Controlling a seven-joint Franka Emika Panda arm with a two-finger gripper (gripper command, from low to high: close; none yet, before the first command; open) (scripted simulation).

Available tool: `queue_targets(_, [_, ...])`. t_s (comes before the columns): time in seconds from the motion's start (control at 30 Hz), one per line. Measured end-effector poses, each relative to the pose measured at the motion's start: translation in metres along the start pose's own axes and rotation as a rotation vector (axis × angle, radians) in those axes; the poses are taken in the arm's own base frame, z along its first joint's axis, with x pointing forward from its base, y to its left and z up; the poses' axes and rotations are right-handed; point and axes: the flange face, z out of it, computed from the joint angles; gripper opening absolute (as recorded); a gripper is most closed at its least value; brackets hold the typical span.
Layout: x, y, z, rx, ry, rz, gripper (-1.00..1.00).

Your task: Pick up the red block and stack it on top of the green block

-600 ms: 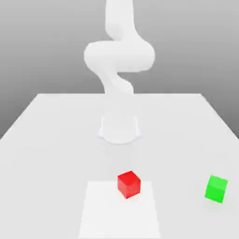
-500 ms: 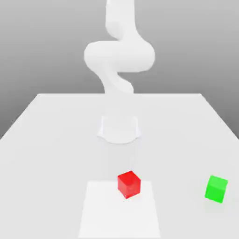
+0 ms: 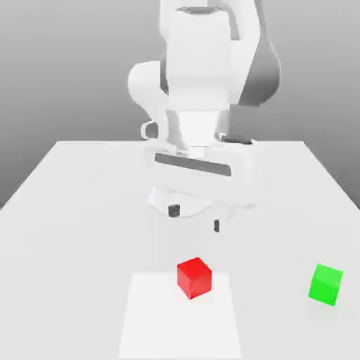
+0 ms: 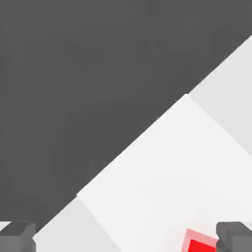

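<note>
The red block (image 3: 194, 277) rests on the white table, at the far edge of a brighter white square patch (image 3: 179, 316). The green block (image 3: 325, 284) sits apart on the table toward the exterior view's right. My gripper (image 3: 195, 217) hangs open above the table, just behind the red block and clear of it, with nothing between its dark fingertips (image 3: 174, 209). In the hand view a corner of the red block (image 4: 199, 243) lies close beside one dark fingertip (image 4: 235, 236), and the other fingertip (image 4: 15, 235) stands far from it.
The arm's white base (image 3: 180, 193) stands on the white table (image 3: 77, 204) behind the blocks. In the hand view the table edge (image 4: 147, 129) gives way to dark floor beyond the bright patch.
The hand has come down into the exterior view, above the table behind the red block. Both blocks lie where they were.
</note>
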Motion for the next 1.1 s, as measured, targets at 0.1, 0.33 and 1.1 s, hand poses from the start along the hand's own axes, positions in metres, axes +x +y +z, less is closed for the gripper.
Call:
queue_targets(0.1, [0.002,0.037,0.046,-0.096,0.012,0.126,0.0])
queue_targets(0.33, [0.003,0.057,0.111,-0.132,0.019,0.177,0.0])
queue_targets(1.1, [-0.109,0.041,0.051,-0.133,-0.017,-0.367,-1.0])
